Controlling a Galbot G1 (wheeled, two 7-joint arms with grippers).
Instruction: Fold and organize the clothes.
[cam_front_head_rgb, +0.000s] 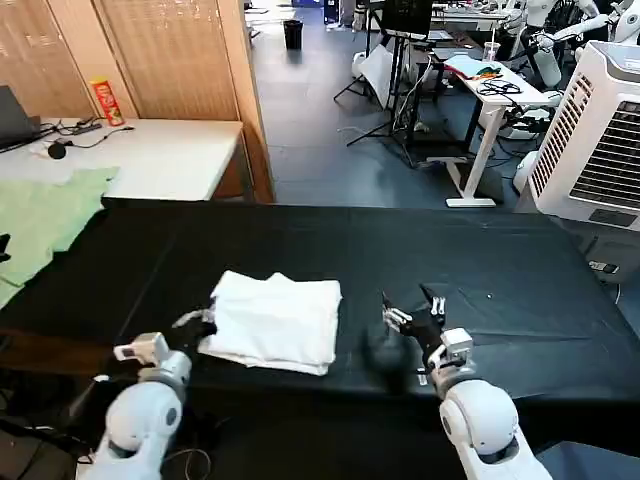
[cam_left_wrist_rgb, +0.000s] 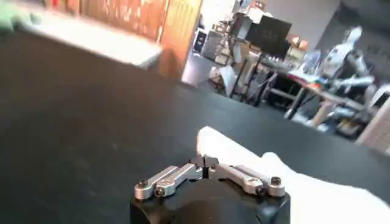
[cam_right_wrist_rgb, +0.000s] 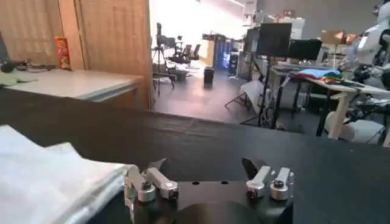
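The clothes are one white T-shirt (cam_front_head_rgb: 275, 320), lying folded into a rough rectangle near the front of the black table (cam_front_head_rgb: 500, 260), plain side up. My left gripper (cam_front_head_rgb: 203, 323) is at the shirt's left edge, low over the table. In the left wrist view its fingertips (cam_left_wrist_rgb: 205, 163) meet, shut, with the white cloth (cam_left_wrist_rgb: 292, 182) just beyond them and nothing visible between them. My right gripper (cam_front_head_rgb: 412, 305) hovers to the right of the shirt, a short gap away. It is open in the right wrist view (cam_right_wrist_rgb: 207, 167), with the shirt (cam_right_wrist_rgb: 49, 176) off to one side.
A pale green garment (cam_front_head_rgb: 45, 215) hangs over the table's far left end. Behind it stands a white desk (cam_front_head_rgb: 150, 155) with a red can (cam_front_head_rgb: 105, 100) and cables. A white air cooler (cam_front_head_rgb: 600, 130) stands off the right end.
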